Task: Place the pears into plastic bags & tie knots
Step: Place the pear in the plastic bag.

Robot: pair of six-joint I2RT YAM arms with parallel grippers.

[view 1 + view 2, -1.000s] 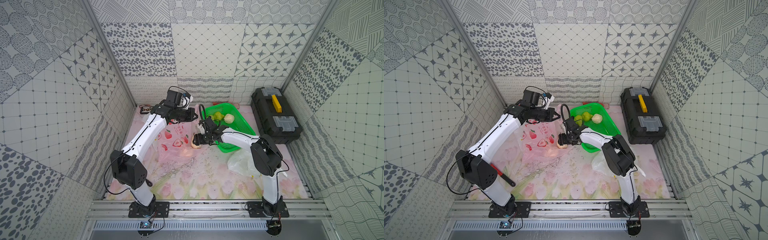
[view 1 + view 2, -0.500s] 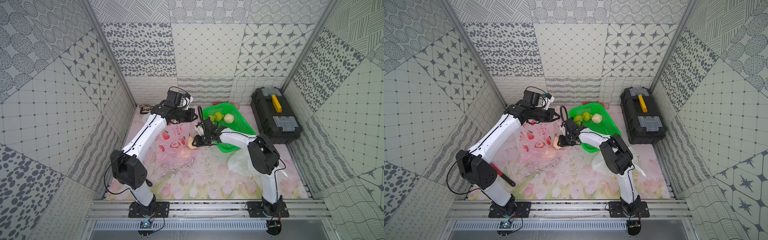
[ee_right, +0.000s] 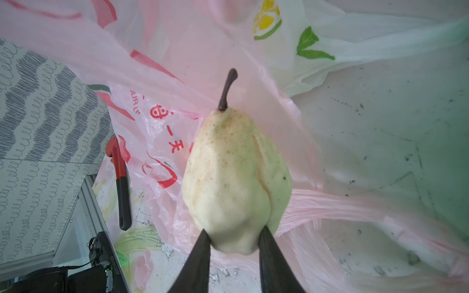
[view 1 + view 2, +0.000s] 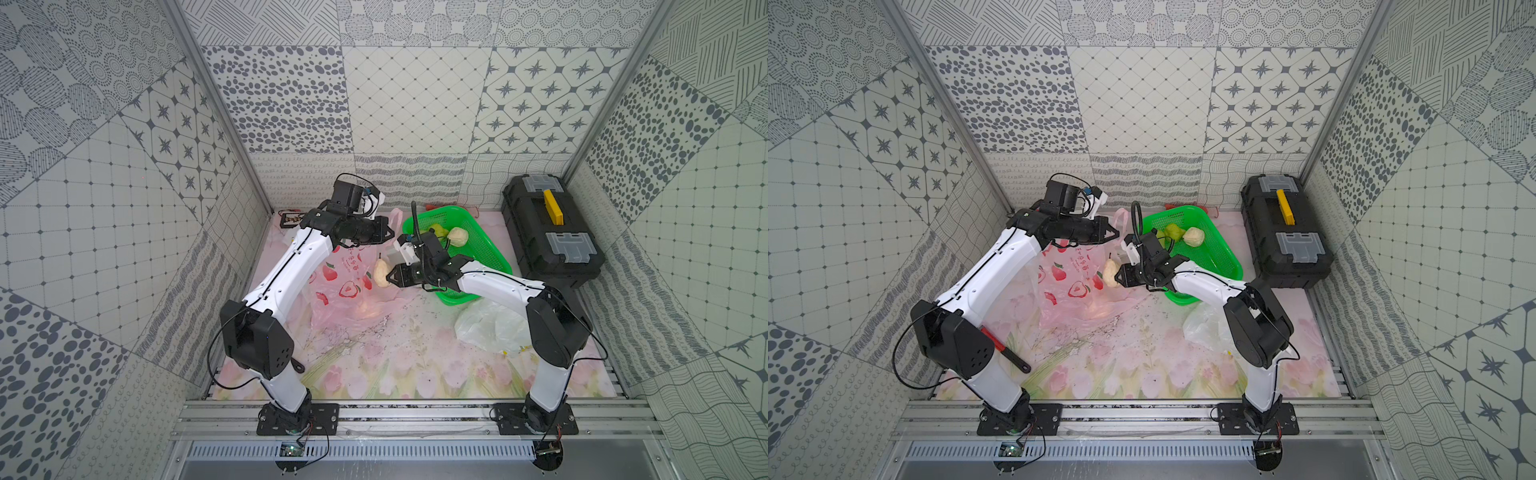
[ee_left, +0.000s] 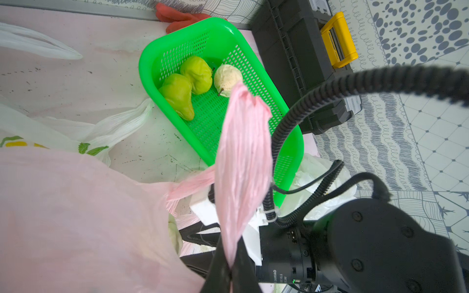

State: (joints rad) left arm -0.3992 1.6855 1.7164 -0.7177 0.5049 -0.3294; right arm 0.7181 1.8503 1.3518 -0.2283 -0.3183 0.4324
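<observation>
Pink bag (image 4: 345, 286) with strawberry prints slumps on the bench (image 4: 395, 365) between the two arms, just beside the green basket (image 4: 482, 249). Only the right wrist view shows the grip close up: right pincer (image 3: 234, 230) narrow, nipping the fat bottom end of a cream pear (image 3: 233, 177), stem pointing away from the wrist, pink film behind it. That view also catches a red-handled tool (image 3: 119, 177) lying near the bench edge. Only the left wrist view shows the left pincer (image 5: 229, 266) closed tight on a bunched pink handle strip (image 5: 241, 165). It also gives the basket's contents plainly: two green pears (image 5: 177, 96) touching, and a second cream pear (image 5: 227, 78) just beside them. Both top views add a white bag (image 4: 490, 328) crumpled near the right arm's elbow and a black toolbox (image 4: 548, 232) just beside the basket. Left arm reaches far forward and high, wrist slanting down above the pink bag's far edge. Right arm stretches low and across, pincer slanting down, the held pear at the pink bag's basket-side edge.
</observation>
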